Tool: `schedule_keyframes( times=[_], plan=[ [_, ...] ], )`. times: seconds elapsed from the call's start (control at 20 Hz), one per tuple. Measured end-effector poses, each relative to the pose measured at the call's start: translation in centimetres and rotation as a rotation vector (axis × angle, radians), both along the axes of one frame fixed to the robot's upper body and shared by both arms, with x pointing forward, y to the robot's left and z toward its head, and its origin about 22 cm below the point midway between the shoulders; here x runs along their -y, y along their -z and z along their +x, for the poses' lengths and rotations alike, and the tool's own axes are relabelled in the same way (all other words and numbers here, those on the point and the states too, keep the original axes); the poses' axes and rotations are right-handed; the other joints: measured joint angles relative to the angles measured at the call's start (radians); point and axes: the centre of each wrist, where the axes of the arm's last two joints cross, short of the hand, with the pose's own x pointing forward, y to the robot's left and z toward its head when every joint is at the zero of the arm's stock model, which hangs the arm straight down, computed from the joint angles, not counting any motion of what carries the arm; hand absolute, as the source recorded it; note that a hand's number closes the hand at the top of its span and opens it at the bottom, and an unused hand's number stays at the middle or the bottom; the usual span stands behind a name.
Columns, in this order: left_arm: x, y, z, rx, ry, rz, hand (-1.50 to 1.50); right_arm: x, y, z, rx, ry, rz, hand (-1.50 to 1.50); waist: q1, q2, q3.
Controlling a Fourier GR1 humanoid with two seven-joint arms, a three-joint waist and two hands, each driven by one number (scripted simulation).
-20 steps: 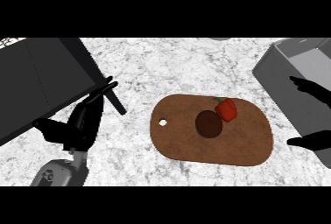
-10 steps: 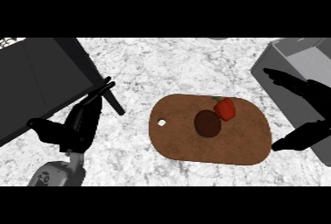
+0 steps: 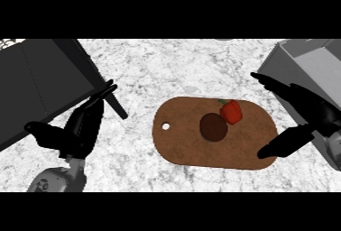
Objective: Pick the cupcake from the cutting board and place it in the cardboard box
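Here is the white-and-grey marbled stone table (image 3: 173,67), and at its middle lies the brown oval wooden cutting board (image 3: 214,132), smooth-faced, with a small round hole near its left end. On the board sits the dark brown round cupcake (image 3: 214,127), right at the centre, and touching its upper right side is a glossy red pepper with a green stem (image 3: 231,111). At the table's right edge stands the grey cardboard box (image 3: 307,76), open at the top; only its flat walls and grey inside show. At the left edge, a big dark flat-sided block (image 3: 40,85) with a black bar along its corner. The right robot hand (image 3: 307,118) is spread and released, fingers over the board's right end, thumb lower, apart from the cupcake. The left robot hand (image 3: 76,127) rests open beside the dark block, fingers straight, holding nothing.
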Motion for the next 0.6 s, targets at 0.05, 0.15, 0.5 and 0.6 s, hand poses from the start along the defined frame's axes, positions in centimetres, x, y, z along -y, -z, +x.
schedule_keyframes(
  times=[0.05, 0.15, 0.5, 0.6],
  plan=[
    [-0.1, -0.1, 0.0, -0.002, 0.008, -0.003, 0.00, -0.4, 0.3, 0.0, -0.010, 0.006, 0.001, -1.50, 0.000, 0.001, 0.000],
    [0.0, 0.0, 0.0, -0.004, -0.001, -0.002, 0.00, -0.9, 0.6, 0.1, -0.026, 0.003, 0.010, -1.50, 0.000, 0.000, 0.000],
    [0.0, -0.3, -0.1, -0.011, -0.002, 0.005, 0.00, -2.7, 2.3, 0.3, -0.041, 0.015, 0.006, -1.50, -0.001, 0.003, -0.001],
    [0.0, -0.4, -0.2, -0.014, -0.014, 0.007, 0.00, -3.0, 2.5, 0.1, -0.036, 0.022, 0.002, -1.50, -0.002, 0.003, -0.002]
  ],
)
